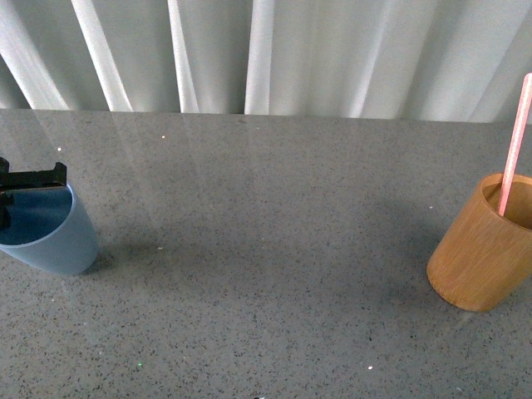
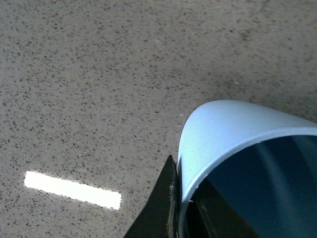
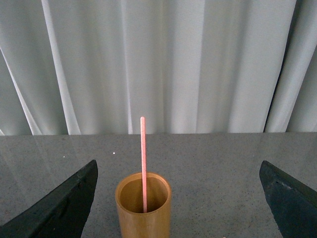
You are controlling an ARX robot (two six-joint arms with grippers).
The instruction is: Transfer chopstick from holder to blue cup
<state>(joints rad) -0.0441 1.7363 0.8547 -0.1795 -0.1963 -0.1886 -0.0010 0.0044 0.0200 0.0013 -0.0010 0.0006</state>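
The blue cup point(image 1: 50, 237) is at the far left of the grey table, tilted. My left gripper point(image 1: 25, 184) is shut on its rim, one finger inside and one outside; in the left wrist view the cup point(image 2: 228, 129) fills the corner with the gripper point(image 2: 182, 208) pinching its wall. The orange-brown holder point(image 1: 482, 253) stands at the far right with one pink-red chopstick point(image 1: 515, 141) upright in it. In the right wrist view my right gripper point(image 3: 178, 203) is open wide, its fingers well apart, with the holder point(image 3: 143, 213) and chopstick point(image 3: 143, 158) between them, left of centre, not touched.
The grey speckled table point(image 1: 266, 249) stretches between cup and holder. A white curtain point(image 1: 266, 50) hangs behind its far edge. A bright light reflection point(image 2: 72, 189) lies on the table beside the cup.
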